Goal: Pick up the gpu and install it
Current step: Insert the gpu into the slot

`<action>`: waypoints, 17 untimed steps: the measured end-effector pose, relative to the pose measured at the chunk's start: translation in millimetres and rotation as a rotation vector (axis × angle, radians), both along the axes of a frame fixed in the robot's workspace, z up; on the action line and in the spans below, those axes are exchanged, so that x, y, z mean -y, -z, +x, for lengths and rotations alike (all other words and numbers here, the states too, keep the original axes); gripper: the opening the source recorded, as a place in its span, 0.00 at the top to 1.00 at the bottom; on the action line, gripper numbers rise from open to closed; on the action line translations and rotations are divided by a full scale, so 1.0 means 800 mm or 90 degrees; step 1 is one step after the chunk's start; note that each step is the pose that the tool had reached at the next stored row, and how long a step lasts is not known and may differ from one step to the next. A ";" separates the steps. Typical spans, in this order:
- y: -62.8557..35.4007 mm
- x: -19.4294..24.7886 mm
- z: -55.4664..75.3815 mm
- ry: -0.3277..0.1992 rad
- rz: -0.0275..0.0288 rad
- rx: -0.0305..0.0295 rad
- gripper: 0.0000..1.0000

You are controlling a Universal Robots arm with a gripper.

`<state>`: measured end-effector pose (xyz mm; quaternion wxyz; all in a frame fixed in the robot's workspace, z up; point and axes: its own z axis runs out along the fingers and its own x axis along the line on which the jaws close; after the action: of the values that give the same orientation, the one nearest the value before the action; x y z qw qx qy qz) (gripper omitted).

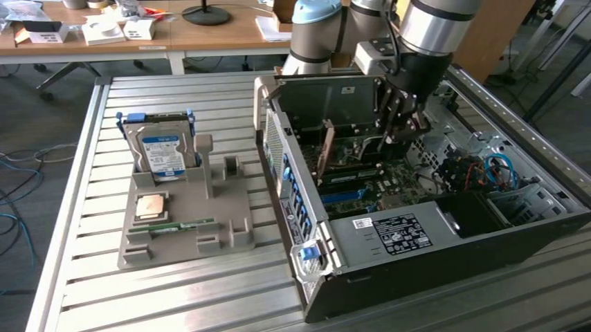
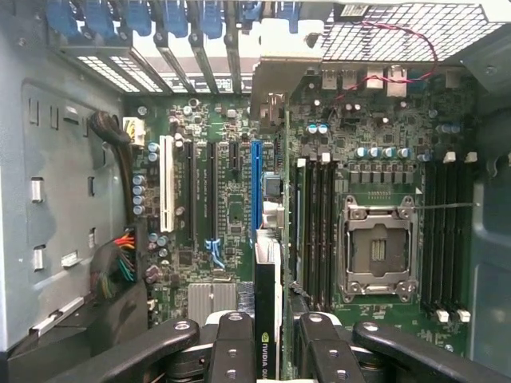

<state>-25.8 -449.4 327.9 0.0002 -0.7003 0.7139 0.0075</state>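
Jaws: gripper [image 2: 275, 323] pinches the gpu [image 2: 267, 355] edge-on | Place: gpu inside the computer case [image 1: 388, 277], over the motherboard [image 2: 231, 207] | Axis: card's length runs parallel to the blue slot [image 2: 256, 187], just beside it.

You're looking across a slatted aluminium tabletop [image 1: 185, 290] that stands on a grey floor [image 1: 55, 117]. Loose blue and white cables [image 1: 28, 155] trail over the floor at the exterior view's left. Behind it runs a wooden desk [image 1: 212, 36] on white legs, carrying small white boxes [image 1: 102, 31], papers [image 1: 273, 28] and a black round stand base [image 1: 205, 15]. A brown wooden panel [image 1: 488, 38] rises at the exterior view's right.
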 end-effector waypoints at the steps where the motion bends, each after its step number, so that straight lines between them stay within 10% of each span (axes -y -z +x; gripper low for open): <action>1: 0.001 0.0003 0.000 0.000 0.0001 0.0000 0.73; 17: 0.005 0.0129 -0.002 0.000 0.0001 0.0001 0.73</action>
<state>-27.6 -459.8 324.3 0.0003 -0.7005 0.7136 0.0075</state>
